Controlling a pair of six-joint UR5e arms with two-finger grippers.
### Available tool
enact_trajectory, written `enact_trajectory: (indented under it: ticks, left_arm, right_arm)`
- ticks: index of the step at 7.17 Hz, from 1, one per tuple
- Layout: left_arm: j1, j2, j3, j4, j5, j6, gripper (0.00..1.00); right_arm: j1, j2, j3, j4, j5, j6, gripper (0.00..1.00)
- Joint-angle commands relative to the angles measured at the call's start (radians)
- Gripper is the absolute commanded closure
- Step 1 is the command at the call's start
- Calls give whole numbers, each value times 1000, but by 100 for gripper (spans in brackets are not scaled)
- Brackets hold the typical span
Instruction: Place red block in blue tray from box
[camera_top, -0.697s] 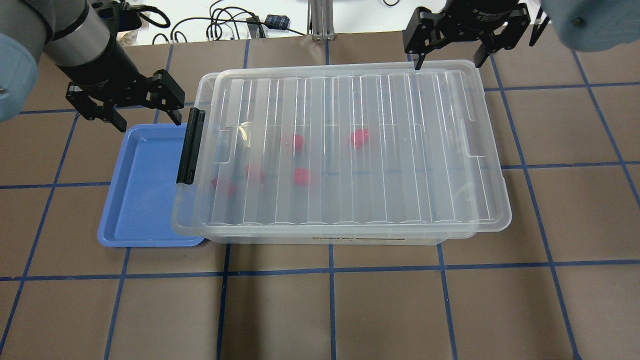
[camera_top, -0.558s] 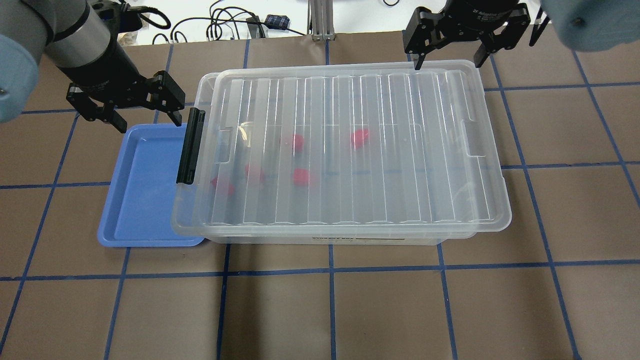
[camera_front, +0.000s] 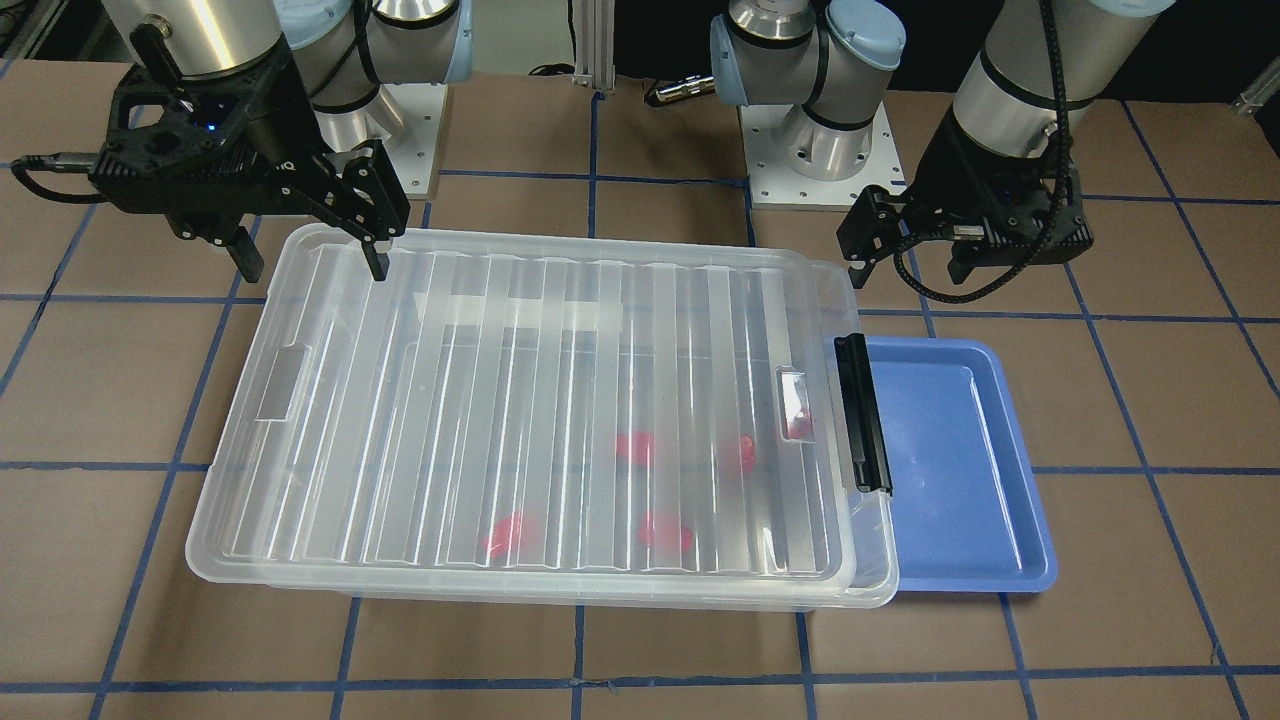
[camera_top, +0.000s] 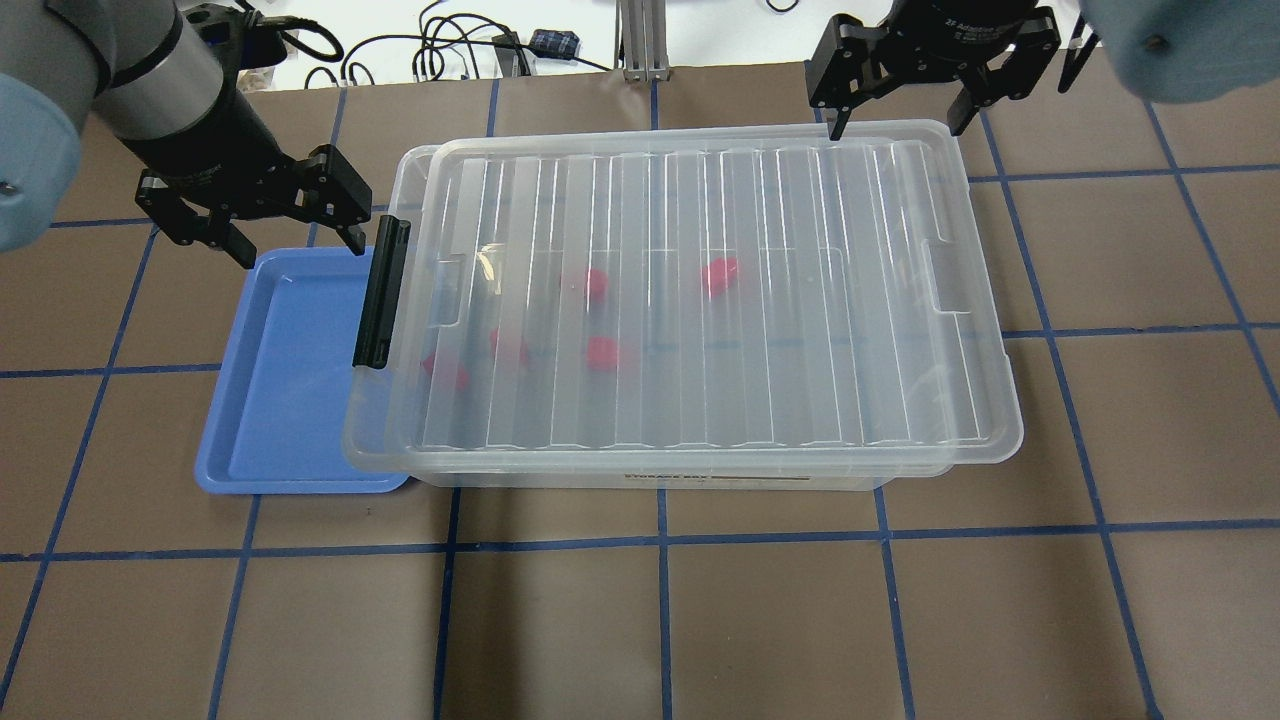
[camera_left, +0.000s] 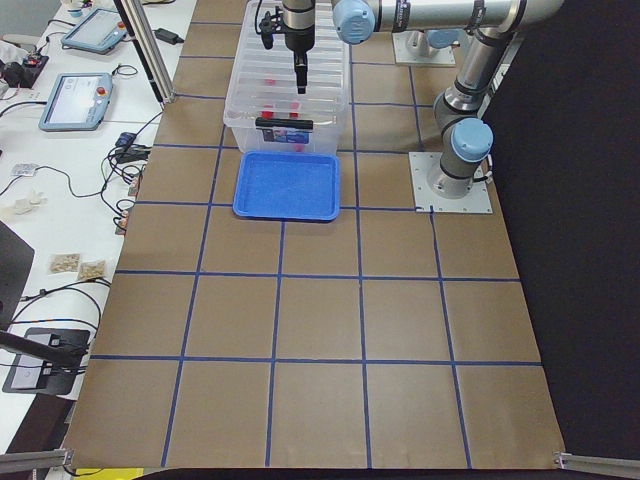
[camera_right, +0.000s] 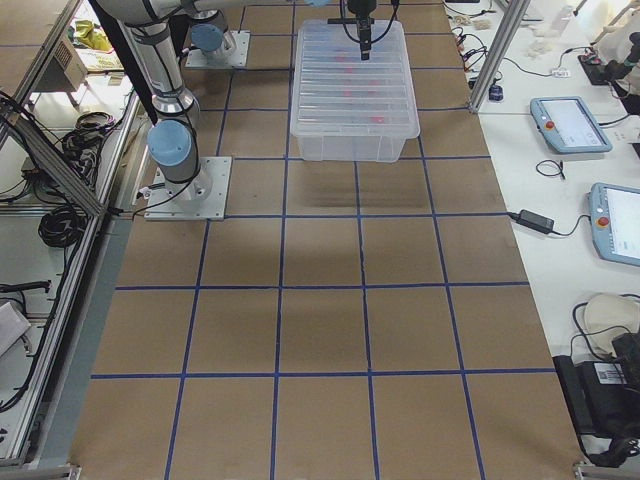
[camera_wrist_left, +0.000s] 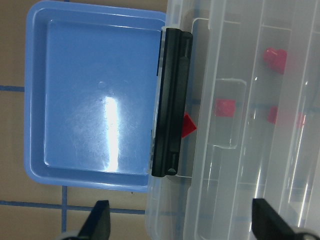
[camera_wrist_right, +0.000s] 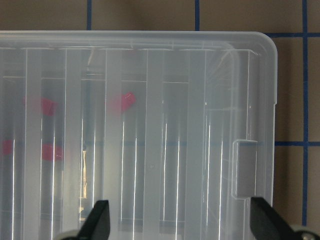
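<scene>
Box (camera_top: 800, 300) latch end near left end effector (camera_top: 299, 250).

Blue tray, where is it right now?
Overhead view: the blue tray lies at left, beside the black latch end of the box.

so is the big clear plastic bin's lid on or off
On. The ribbed translucent lid covers most of the clear bin, and red blocks show only blurred through it. Whether the black latch bar is clipped, cannot tell.

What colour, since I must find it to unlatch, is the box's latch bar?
Black; the left wrist view shows the latch bar best.
</scene>
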Motion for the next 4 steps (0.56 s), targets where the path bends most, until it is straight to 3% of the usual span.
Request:
enact_trajectory:
  ticks: [1, 4]
  left_arm:
    - [-2, 1, 0, 0, 0, 0, 0]
    - [-3, -1, 0, 3, 0, 0, 0]
  right_arm:
    - [0, -1, 0, 0, -3, 0, 0]
    - [0, -1, -2, 0, -3, 0, 0]
